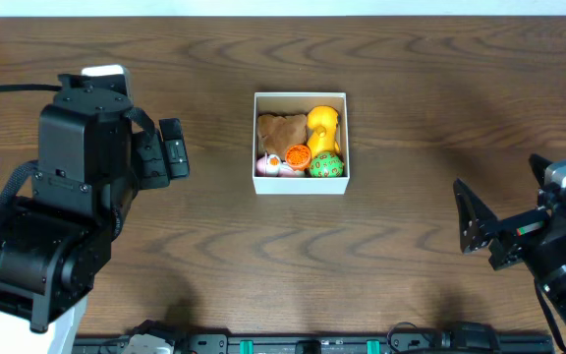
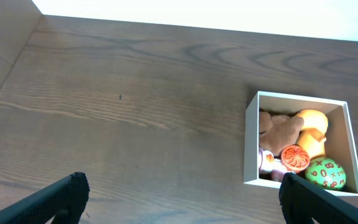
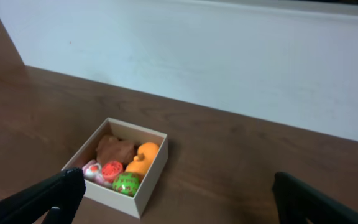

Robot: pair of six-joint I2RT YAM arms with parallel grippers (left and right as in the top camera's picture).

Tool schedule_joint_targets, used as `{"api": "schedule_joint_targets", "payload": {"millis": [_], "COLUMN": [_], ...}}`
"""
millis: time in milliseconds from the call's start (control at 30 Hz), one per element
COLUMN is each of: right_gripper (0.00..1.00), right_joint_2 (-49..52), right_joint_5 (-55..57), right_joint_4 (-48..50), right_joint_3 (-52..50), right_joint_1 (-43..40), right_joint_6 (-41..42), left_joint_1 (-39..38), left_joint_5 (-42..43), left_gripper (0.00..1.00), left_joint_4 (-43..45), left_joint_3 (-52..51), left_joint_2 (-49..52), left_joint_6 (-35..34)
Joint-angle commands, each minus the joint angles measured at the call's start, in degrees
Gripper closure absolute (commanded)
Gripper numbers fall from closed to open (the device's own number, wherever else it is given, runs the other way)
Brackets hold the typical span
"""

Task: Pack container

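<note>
1. Nearest the overhead lens: bulky black left arm (image 1: 62, 206) at the table's (image 1: 411, 59) left, with the left gripper (image 1: 173, 147) pointing right toward the middle.
2. Container (image 1: 300, 185) at the table's centre, well apart from both arms.
3. Packed close inside: brown toy (image 1: 280, 131) far left, yellow toy (image 1: 322, 126) far right, orange disc (image 1: 297, 155) between, green ball (image 1: 326, 164) near right, pink-and-white piece (image 1: 268, 165) near left.
4. No loose toy visible on the wood, so packing looks as good as done and the step in hand is probably resting clear.
5. Done well: steer wide of the light cardboard walls and check that nothing pokes above the rim.
6. Left gripper: spread wide, fingertips (image 2: 61, 196) in the wrist view's lower corners, empty, touching nothing.
7. Right gripper (image 1: 484, 234): near right, likewise wide apart, empty, facing the box from afar.
</note>
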Motion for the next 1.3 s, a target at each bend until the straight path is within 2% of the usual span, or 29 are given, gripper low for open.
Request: {"api": "schedule_joint_targets", "payload": {"millis": [0,767,933,1067,1267], "right_gripper": [0.01,0.01,0.01,0.01,0.01], "right_joint_2": [0.0,-0.6,-6.9,-15.5,-26.4], "right_joint_5": [-0.4,4.3,6.9,6.4,5.5], "right_joint_4": [-0.7,-1.4,3.3,10.6,15.9], "right_joint_3": [0.5,-1.2,-11.3,-25.9,-44.5], "right_joint_1": [0.5,0.4,0.4,0.5,0.5], "right_joint_6": [-0.7,-1.5,-1.4,-1.3,-1.1], "left_joint_1": [0.3,0.3,0.3,0.3,0.3], "left_joint_5": [-0.7,-0.7,-0.7,-0.7,-0.7], "left_gripper": [0.02,0.02,0.02,0.02,0.02], "left_joint_4": [-0.2,-0.2,-0.2,-0.2,-0.2], "left_joint_3": [0.1,0.1,0.1,0.0,0.1], "left_joint_2": [0.1,0.1,0.1,0.1,0.1], "left_joint_6": [-0.7,-0.7,-0.7,-0.7,-0.7]}}
